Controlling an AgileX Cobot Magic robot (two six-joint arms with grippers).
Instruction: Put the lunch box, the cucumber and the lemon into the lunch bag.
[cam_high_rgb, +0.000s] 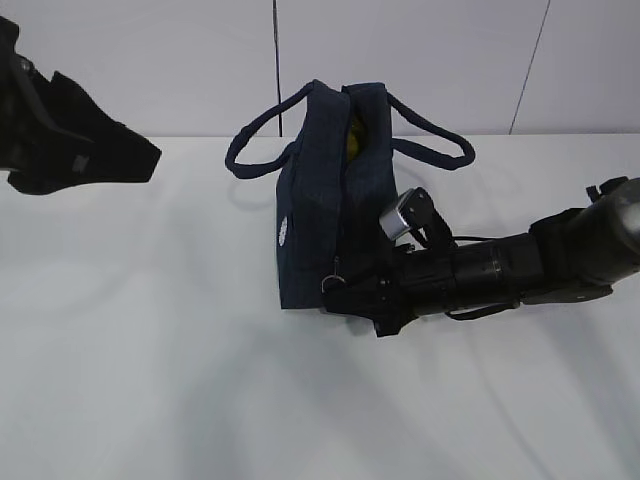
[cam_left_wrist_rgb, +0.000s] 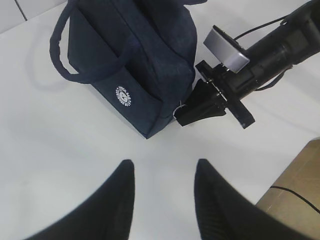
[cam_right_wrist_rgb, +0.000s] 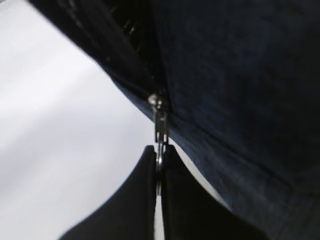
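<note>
The dark navy lunch bag stands mid-table with its handles spread and its top partly unzipped. A yellow patch, the lemon, shows inside the gap. The lunch box and the cucumber are hidden. My right gripper is at the bag's lower end, shut on the silver zipper pull. In the left wrist view, that gripper touches the corner of the bag. My left gripper hangs open and empty above bare table, well short of the bag. In the exterior view it sits at the far left.
The white table spreads around the bag, with a pale wall behind it. A brown board with a black cable lies past the table edge at the lower right of the left wrist view. The right arm stretches in from the right.
</note>
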